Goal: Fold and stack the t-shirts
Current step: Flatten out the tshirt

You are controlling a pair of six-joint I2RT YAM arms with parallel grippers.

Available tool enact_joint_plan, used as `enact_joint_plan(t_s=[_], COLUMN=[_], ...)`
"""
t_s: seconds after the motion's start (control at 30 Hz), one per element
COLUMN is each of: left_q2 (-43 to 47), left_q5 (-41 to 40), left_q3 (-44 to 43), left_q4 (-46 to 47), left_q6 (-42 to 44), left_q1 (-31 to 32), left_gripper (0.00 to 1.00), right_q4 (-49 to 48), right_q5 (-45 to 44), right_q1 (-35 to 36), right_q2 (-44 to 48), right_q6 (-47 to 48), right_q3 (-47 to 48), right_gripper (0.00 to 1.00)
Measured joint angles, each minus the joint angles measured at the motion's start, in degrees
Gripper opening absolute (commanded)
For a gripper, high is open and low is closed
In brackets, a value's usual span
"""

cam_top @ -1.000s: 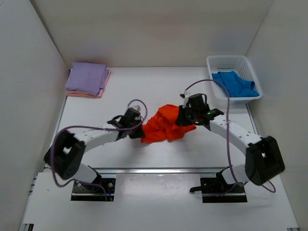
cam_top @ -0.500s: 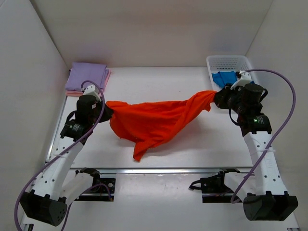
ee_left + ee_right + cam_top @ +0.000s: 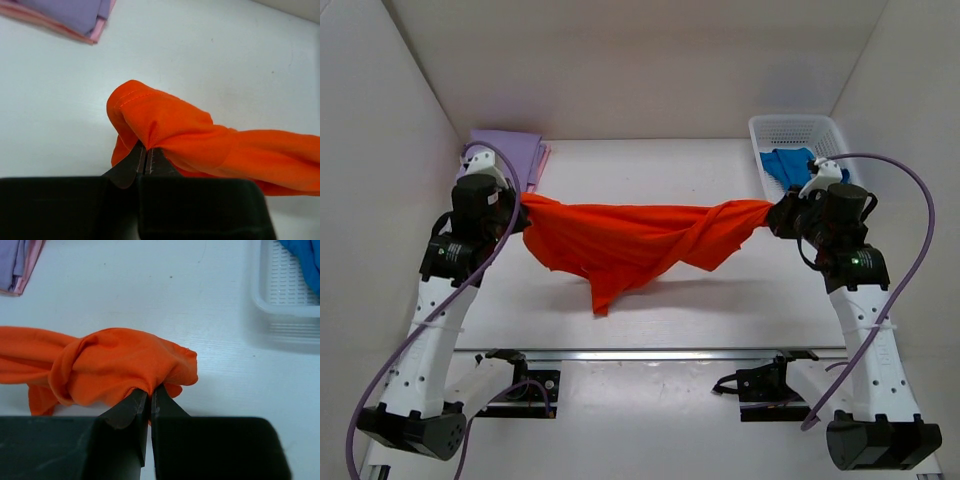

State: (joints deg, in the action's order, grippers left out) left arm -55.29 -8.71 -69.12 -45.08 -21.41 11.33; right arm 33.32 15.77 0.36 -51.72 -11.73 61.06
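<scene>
The left gripper (image 3: pixel 523 213) and right gripper (image 3: pixel 772 212) each clamp one end of the orange t-shirt (image 3: pixel 630 243). The shirt hangs stretched between them above the table (image 3: pixel 720 300).

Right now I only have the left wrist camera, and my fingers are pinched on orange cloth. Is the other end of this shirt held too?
Observer: Yes. The right gripper is shut on the far end of the orange t-shirt.
Operator: So is it spread flat between the arms?
Observer: No. It hangs twisted between the right gripper and the left gripper, with one corner drooping towards the table. I cannot tell if that corner touches.
Operator: Anything left to fold after this one?
Observer: A blue t-shirt lies crumpled in the white basket beyond the right arm.
</scene>
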Motion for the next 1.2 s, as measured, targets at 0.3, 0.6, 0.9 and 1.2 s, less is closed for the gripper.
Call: enact_joint_plan(t_s=[0.3, 0.6, 0.9, 1.2], left_q2=[-24.7, -33.7, -2.4, 1.8], left_q5=[-0.7, 2.5, 10.0, 10.6], left_q3=[-26.9, -17.6, 16.2, 32.9], left_q4=[-3.0, -2.1, 1.8, 8.2], left_q6=[6.0, 6.3, -1.1, -7.9], left_q1=[0.3, 1.2, 12.4, 11.6], left_gripper=[0.26, 0.60, 0.60, 0.74], right_q4=[1.3, 1.5, -0.5, -3.4], right_q5=[-3.3, -5.2, -5.2, -5.2], right_q1=[8.0, 10.5, 10.8, 13.9], right_q2=[1.2, -0.7, -3.5, -5.4], right_q6=[1.0, 1.0, 1.0, -0.3], right_q3=[-6.3, -14.9, -17.3, -18.8], right_gripper=[0.00, 0.00, 0.00, 0.00])
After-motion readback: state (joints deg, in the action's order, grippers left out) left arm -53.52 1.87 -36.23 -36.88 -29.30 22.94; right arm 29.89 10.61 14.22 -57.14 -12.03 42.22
